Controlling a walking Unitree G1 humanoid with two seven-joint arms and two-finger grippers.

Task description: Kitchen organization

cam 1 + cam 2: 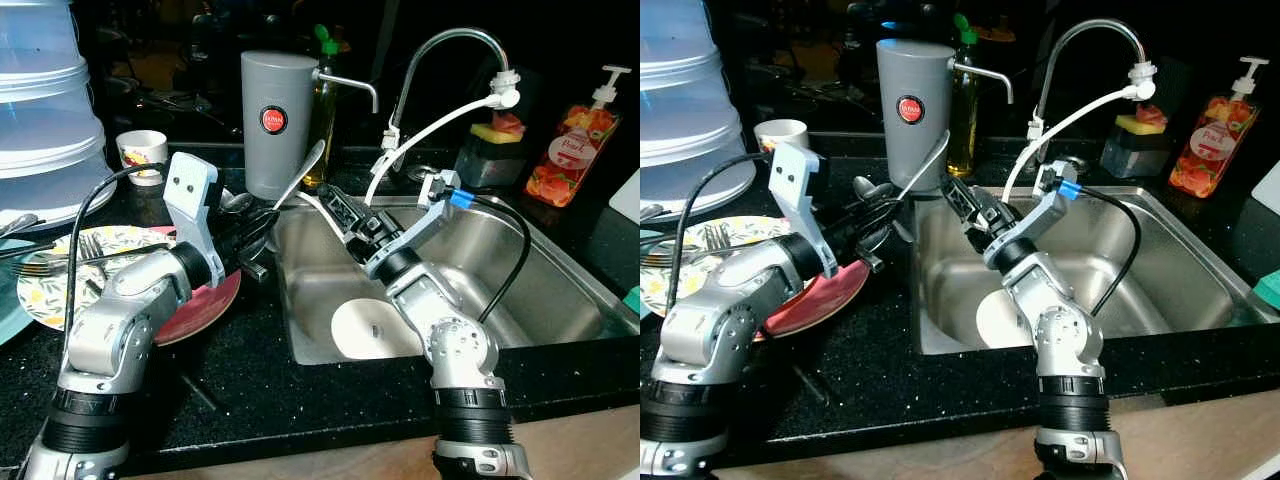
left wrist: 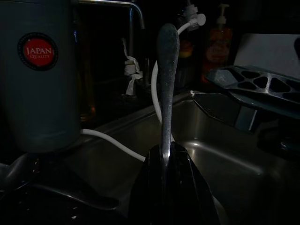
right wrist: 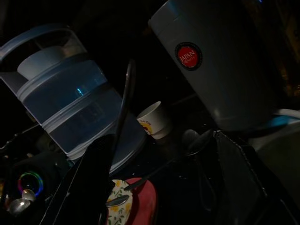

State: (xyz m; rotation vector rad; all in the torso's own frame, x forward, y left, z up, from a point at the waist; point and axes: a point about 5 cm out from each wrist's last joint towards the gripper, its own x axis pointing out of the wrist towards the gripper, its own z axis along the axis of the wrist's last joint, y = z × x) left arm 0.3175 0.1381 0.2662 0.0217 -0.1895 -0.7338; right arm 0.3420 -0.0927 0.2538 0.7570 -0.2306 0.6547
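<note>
The left gripper (image 1: 262, 225) is pinching a slim, shiny metal spoon (image 1: 303, 170) upright beside the matte grey dispenser (image 1: 277, 120), while the right gripper (image 1: 338, 208) is spreading its fingers over the steel sink (image 1: 560, 270), cutlery beneath lying dim.

"JAPAN QUALITY" on grey canister (image 2: 40, 70)

the left gripper (image 2: 169, 154) is clamped on the handle of a metal spoon (image 2: 167, 79), which stands upright between the black fingers (image 2: 185, 187). beside it stands a grey canister (image 2: 40, 79) bearing a red round label. a white hose (image 2: 112, 143) runs along the rim of the steel sink (image 2: 225, 154). the right gripper's dark finger with hollows (image 2: 255, 84) is over the basin. a soap bottle (image 2: 220, 44) stands in the dim background.
</note>
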